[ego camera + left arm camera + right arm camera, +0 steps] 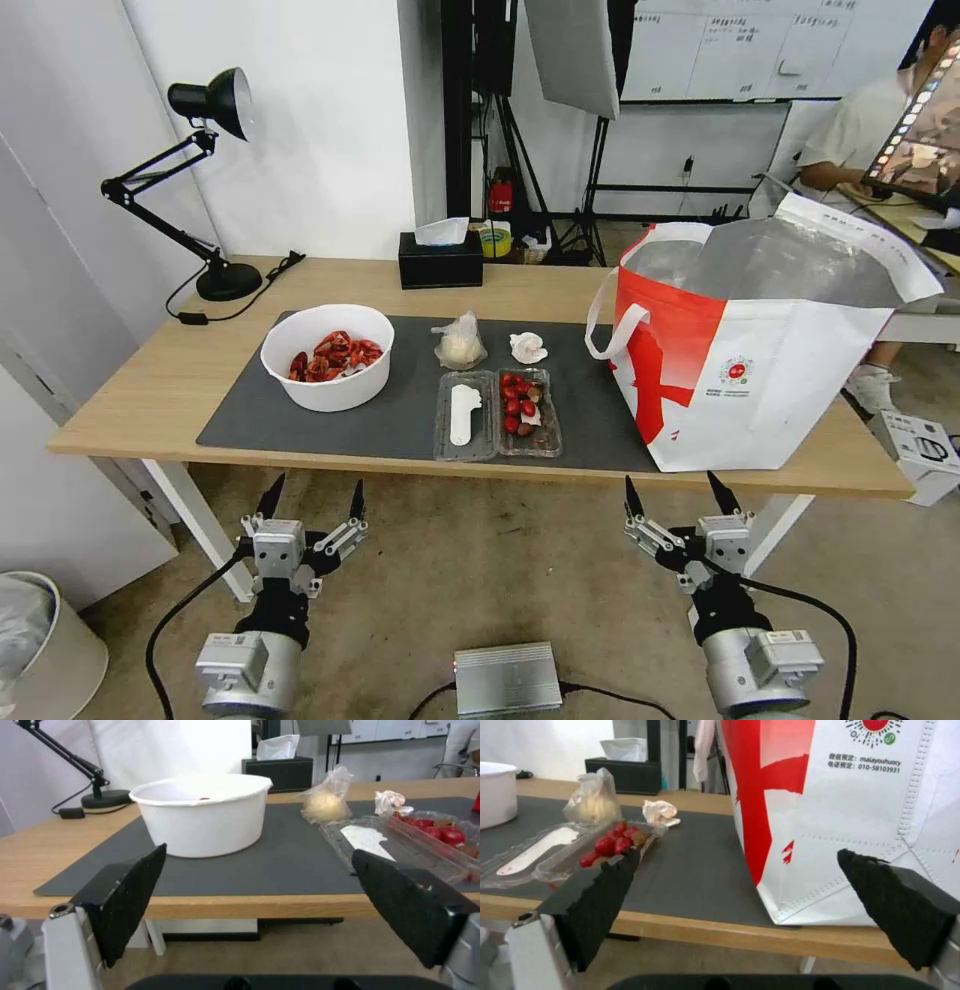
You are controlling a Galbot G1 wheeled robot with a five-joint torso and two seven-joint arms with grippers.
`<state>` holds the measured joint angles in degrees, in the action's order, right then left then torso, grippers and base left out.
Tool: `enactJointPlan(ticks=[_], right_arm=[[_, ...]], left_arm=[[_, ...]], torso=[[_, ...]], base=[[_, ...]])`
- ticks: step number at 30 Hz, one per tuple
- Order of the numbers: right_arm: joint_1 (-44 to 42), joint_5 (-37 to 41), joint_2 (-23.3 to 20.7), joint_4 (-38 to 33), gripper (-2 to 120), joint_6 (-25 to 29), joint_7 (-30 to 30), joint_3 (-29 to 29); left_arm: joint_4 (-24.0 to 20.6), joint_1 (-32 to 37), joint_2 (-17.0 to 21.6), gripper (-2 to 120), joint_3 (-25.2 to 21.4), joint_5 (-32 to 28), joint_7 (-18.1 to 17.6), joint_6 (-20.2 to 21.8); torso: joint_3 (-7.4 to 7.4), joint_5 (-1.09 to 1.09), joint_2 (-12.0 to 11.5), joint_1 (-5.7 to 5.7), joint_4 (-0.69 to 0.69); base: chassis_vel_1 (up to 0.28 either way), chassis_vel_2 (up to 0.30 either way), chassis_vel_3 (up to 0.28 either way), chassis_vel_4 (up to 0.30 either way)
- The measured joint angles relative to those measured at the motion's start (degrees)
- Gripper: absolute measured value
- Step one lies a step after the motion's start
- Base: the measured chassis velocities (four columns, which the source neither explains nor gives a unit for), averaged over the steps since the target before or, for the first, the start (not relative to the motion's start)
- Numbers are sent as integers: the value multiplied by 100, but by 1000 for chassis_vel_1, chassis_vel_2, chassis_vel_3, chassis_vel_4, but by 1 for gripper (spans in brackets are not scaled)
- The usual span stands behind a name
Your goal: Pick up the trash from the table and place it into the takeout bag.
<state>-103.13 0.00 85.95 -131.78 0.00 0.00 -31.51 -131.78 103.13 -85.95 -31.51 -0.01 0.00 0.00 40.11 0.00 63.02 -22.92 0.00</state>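
Careful: both the left gripper [311,497] and right gripper [675,492], lower frame, hang with jaws apart; your likeliest spill is tipping the bowl [327,356] of shells, centre left.

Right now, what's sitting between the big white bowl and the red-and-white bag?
In the head view, between the white bowl and the takeout bag lie the knotted clear bag, crumpled tissue and clamshell tray.

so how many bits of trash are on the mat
4: white bowl at the mat's left, knotted bag and crumpled tissue mid-back, clamshell tray at the front edge. None seems hidden.
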Motion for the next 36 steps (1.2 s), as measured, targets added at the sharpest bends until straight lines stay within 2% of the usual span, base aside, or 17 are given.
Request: enactJointPlan(ticks=[23,28,29,31,32,34,35,36], right_arm=[[7,6,-17,2,100,0,1,4],[239,161,-358,72,100,33,128,103],[466,313,-693,141,100,82,252,205],[775,521,-1143,233,100,150,432,339],[775,521,-1143,233,100,150,432,339],[1096,739,-1619,334,100,219,615,481],[1096,739,-1619,334,100,219,615,481],[1218,821,-1795,368,100,247,685,533]], left_arm=[[0,0,-1,100,0,0,0,-6],[0,-22,-118,100,39,-67,-69,-399],[-3,-45,-233,100,79,-130,-137,-776],[-17,-76,-385,100,137,-212,-223,-1259],[-17,-76,-385,100,137,-212,-223,-1259],[27,-108,-487,100,171,-326,-242,-1560],[27,-108,-487,100,171,-326,-242,-1560],[46,-113,-519,100,200,-372,-245,-1612]], torso=[[0,0,0,0,-1],[0,0,0,0,-1],[0,1,0,0,3],[0,1,0,0,2],[0,1,0,0,2],[0,1,0,0,1],[0,1,0,0,1],[0,0,0,0,1]], base=[[0,0,0,0],[0,0,0,0],[0,0,0,0],[0,0,0,0],[0,0,0,0],[0,0,0,0],[0,0,0,0],[0,0,0,0]])
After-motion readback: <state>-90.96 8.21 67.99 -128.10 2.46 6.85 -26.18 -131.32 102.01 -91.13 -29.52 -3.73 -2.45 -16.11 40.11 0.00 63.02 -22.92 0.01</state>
